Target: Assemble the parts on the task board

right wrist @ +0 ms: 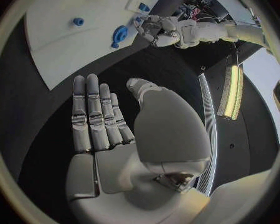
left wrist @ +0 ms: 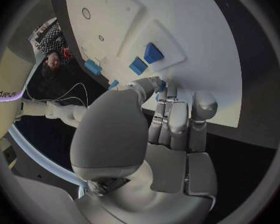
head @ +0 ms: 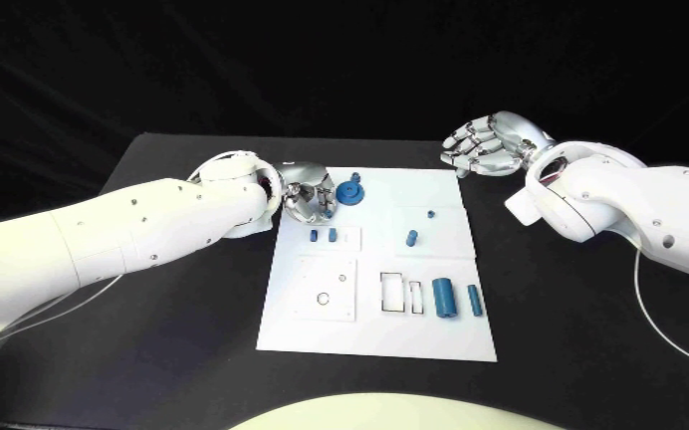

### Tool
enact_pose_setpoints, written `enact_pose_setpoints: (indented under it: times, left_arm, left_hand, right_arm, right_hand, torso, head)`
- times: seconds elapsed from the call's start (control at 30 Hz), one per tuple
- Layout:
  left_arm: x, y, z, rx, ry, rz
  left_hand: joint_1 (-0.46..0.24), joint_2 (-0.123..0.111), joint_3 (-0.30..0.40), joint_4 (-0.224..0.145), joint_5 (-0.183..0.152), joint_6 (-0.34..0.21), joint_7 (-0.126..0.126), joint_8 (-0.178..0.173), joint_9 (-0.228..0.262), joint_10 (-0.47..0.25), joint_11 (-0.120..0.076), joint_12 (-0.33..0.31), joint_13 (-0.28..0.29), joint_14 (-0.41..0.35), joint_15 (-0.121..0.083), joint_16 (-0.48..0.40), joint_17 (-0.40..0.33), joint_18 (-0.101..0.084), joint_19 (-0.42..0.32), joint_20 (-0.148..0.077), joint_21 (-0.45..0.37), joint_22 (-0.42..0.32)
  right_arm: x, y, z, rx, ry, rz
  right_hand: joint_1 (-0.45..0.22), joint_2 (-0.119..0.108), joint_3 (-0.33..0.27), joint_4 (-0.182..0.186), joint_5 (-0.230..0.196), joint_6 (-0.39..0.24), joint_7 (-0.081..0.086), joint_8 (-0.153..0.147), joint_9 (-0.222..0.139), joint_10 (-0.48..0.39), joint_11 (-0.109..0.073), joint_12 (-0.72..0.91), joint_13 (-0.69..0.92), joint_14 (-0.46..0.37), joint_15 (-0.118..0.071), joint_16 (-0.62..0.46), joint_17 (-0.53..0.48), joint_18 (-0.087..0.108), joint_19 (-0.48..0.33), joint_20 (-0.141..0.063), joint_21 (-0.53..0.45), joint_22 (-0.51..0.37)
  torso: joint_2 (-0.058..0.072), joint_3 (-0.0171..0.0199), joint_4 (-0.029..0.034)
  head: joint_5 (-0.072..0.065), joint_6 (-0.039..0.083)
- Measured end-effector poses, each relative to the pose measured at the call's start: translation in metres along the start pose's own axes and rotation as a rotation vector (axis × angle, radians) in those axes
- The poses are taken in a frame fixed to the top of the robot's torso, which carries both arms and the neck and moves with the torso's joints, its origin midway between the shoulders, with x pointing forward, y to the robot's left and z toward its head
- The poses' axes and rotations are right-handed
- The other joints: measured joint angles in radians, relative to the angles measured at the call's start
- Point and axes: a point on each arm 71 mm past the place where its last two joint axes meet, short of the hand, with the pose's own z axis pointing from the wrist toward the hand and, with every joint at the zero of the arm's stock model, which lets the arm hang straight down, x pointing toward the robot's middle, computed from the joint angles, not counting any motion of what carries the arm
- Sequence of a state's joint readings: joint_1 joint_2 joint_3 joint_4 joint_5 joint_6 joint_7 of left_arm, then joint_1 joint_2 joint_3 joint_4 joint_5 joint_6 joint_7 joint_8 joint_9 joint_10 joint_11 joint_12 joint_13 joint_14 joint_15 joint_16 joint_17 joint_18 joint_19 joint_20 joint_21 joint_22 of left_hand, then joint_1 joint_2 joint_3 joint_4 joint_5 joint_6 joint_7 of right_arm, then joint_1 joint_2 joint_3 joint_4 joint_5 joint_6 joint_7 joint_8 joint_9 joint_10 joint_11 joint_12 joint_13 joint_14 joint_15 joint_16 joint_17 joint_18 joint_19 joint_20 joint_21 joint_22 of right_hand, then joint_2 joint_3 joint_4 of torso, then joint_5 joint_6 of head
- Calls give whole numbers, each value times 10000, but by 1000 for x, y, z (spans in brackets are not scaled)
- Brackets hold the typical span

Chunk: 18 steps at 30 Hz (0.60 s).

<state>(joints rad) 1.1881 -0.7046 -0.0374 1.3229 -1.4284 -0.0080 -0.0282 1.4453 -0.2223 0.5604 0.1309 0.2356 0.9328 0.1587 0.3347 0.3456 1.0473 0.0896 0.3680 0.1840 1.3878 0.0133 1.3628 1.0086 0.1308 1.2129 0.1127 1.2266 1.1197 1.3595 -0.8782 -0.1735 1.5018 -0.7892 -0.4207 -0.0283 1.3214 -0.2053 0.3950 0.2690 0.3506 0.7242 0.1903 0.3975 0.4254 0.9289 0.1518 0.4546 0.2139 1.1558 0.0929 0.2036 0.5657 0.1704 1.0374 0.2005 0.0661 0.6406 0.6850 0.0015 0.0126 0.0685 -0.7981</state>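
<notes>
- Black tabletop point(head: 187, 350) carries the white board point(head: 380, 335), which runs away from the robot as a long rectangle; judging by the loose pieces on it, assembly looks barely begun or partly done, with most of the work left.
- Nearest the robot, the board shows open seats: a raised square with a small round hole point(head: 324, 299) and two upright rectangular slots point(head: 392, 291), all unfilled as far as can be seen.
- Just beside those slots lie two blue cylinders, a thick one point(head: 444, 298) and a thin one point(head: 475, 299); each lies flat with its long axis running near to far along the board.
- Further up, two small blue blocks point(head: 324, 235) stand close together on a raised pad, seemingly seated, and a small blue peg point(head: 411, 239) lies to the right, its long axis also roughly near to far.
- A tiny blue stud point(head: 434, 214) sits beyond the peg.
- At the board's far left corner stands a blue round part point(head: 349, 192), disc-like; whether it is seated cannot be told.
- Left hand point(head: 306, 198) hangs right beside that round part, fingers curled toward it; whether it grips it cannot be told.
- Right hand point(head: 488, 146) hovers off the board's far right corner, fingers partly curled and together, holding nothing.
</notes>
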Motion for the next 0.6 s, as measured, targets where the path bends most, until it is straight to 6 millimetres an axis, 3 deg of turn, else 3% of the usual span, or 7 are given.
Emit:
enact_pose_setpoints:
  times: [0.33, 0.5, 0.6]
  left_arm:
    - [0, 1, -1, -7, 0, -138]
    - [2, 1, -2, -8, 36, -229]
    - [2, 1, -2, -16, 45, -272]
  left_hand:
    - [-68, -69, 27, -27, 0, -156, 115, -235, -62, 11, 60, -172, -20, -55, 54, 0, -64, -1, -35, 35, 0, -15]
    - [-211, -211, 56, -56, 0, -827, 250, -807, -289, -109, 179, -560, -122, -104, 212, 0, -181, 0, -106, 179, -77, -76]
    - [-253, -253, 56, -56, 0, -912, 303, -919, -352, -109, 221, -632, -143, -104, 212, -18, -234, 0, -123, 196, -124, -112]
  right_arm:
    - [3, 3, -1, -66, 142, -6]
    - [5, 3, -1, -71, 233, -55]
    - [5, 3, -1, -60, 269, -83]
  right_hand:
    - [0, 0, 0, 0, 0, 0, 0, 0, -9, 36, 36, 0, -74, 0, 0, -38, -28, 0, 0, 0, 0, -73]
    - [0, 0, -27, -27, 0, -11, 11, 0, -20, 36, 36, 0, -113, 0, 0, -81, -46, 1, -37, 37, 0, -122]
    - [0, 0, -28, -28, 0, -28, 27, 0, -20, 36, 36, 0, -125, 0, 0, -79, -51, 0, -37, 37, 0, -136]
  torso:
    - [-1, -3, 0]
    - [-2, -3, 0]
    - [-2, -3, -2]
  head:
    - [14, -4]
    - [14, 3]
    - [13, 11]
